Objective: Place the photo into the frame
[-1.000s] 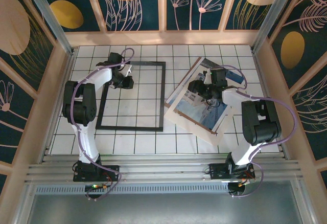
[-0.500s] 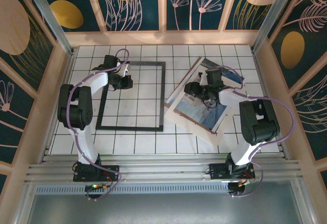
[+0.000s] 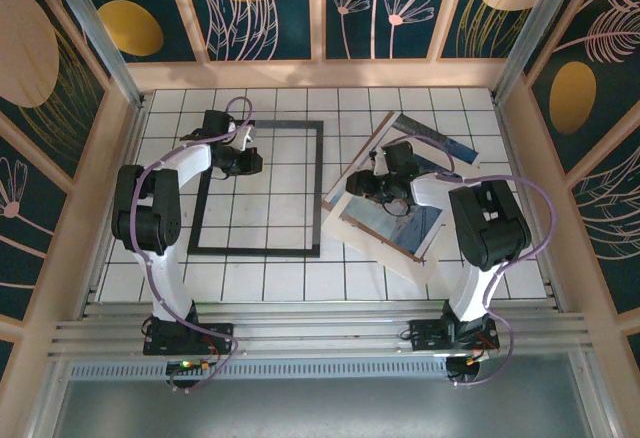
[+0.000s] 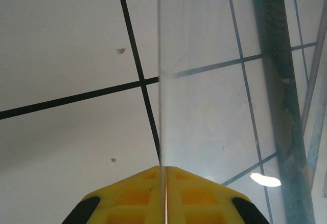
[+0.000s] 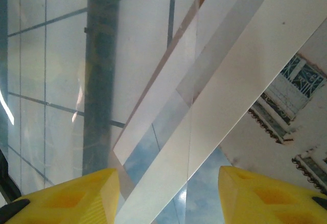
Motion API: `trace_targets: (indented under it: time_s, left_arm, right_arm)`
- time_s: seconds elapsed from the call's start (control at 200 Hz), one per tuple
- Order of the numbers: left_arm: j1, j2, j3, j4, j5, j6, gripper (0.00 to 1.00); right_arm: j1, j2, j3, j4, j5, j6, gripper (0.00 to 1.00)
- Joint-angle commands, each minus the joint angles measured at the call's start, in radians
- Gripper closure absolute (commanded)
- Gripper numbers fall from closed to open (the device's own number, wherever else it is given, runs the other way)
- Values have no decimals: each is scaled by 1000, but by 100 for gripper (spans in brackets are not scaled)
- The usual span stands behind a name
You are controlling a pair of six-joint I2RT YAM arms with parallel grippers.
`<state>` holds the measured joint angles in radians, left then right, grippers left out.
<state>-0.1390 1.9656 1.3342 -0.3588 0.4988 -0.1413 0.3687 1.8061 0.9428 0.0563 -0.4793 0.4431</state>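
Currently: left claw [image 4: 164, 171] closed, its yellow moulded fingertips pinched on the edge of a thin clear sheet [image 4: 209, 116] seen edge-on. Tiles look faintly tinted through it. From above, this claw sits over the upper-left part of the frame [image 3: 256, 252], which is thin-edged, matte black and rectangular, lying flat on the surface [image 3: 360, 108] of white tiles with dark grid lines.

Right claw [image 5: 168, 175] open, blunt yellow fingertips well apart, low over the left edge of the photo [image 5: 276, 127].

Photo: smooth paper print with blue sky and pale buildings with fine window detail. It lies tilted just right of the frame; whether they touch, cannot tell. A flat cream-white mat strip [image 5: 240, 70], straight-edged, runs diagonally beside the print.
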Motion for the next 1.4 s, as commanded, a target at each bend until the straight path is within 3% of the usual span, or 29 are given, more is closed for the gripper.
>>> trace_targets:
  time_s: [0.0,0.1,0.425,0.711,0.936,1.116,1.231,1.316,1.396]
  left_arm:
    - [4,-22,-16,16,33,-12,89]
    - [4,-24,-23,22,34,-14,89]
    - [6,-46,-73,100,61,-63,77]
    - [31,-95,-147,220,143,-144,69]
    - [37,-96,-182,294,180,-200,69]
    - [36,-93,-175,290,152,-211,78]
    - [36,-93,-160,234,91,-184,91]
    - [36,-90,-148,187,43,-157,100]
    - [36,-83,-128,141,-4,-128,100]
  right_arm:
    - [12,23,23,41,-20,6,47]
    - [17,32,19,65,-51,24,53]
    - [15,18,-14,120,-84,89,91]
    - [15,4,-70,201,-86,190,100]
    - [19,3,-121,304,-120,292,100]
    - [22,-11,-133,309,-107,299,100]
    - [21,-22,-124,284,-98,276,90]
    - [20,-30,-104,241,-80,241,77]
    - [20,-42,-78,181,-48,196,69]
